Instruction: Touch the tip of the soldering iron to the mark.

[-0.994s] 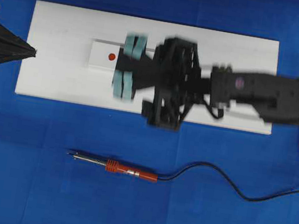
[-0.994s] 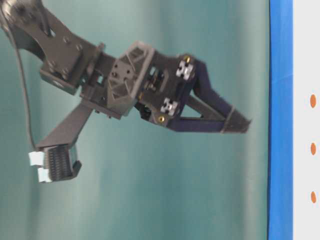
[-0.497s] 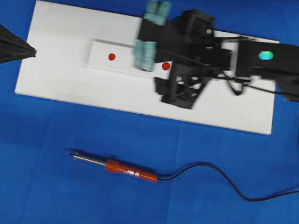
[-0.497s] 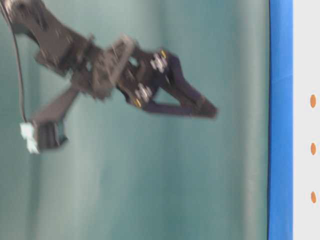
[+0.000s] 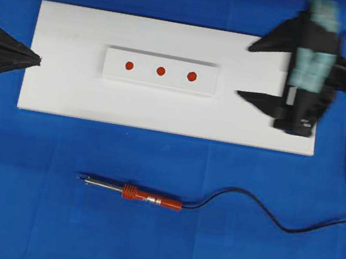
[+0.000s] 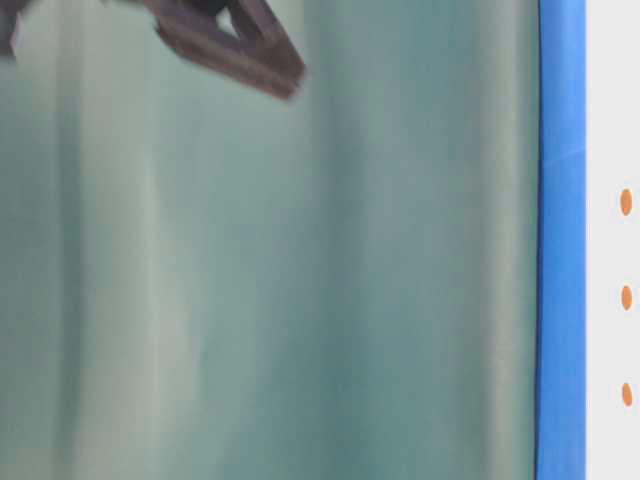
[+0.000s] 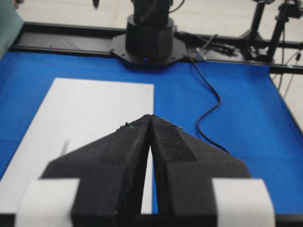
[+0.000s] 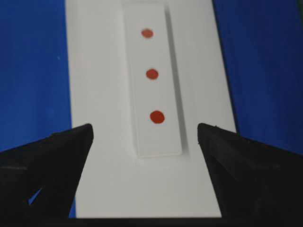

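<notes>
The soldering iron [image 5: 134,193] lies flat on the blue mat in front of the white board [image 5: 68,88], its silver tip pointing left and its black cord [image 5: 265,212] trailing right. Three red marks [image 5: 161,71] sit in a row on a raised white strip [image 8: 154,137]. My right gripper [image 5: 243,70] hovers open over the board's right end, holding nothing. It faces the marks [image 8: 157,117], and the nearest one lies ahead between its wide-apart fingers [image 8: 222,151]. My left gripper [image 7: 150,118] is shut and empty at the board's left edge [image 5: 38,60].
The right arm's base [image 7: 147,38] stands at the far end of the mat. A black cord [image 7: 210,109] snakes over the mat beside the board. In the table-level view only a blurred finger [image 6: 230,45] shows at the top, and the marks [image 6: 626,297] at the right edge.
My right gripper has swung back from over the strip to the board's right end, still open, uncovering all three marks. The soldering iron and the left gripper have not moved.
</notes>
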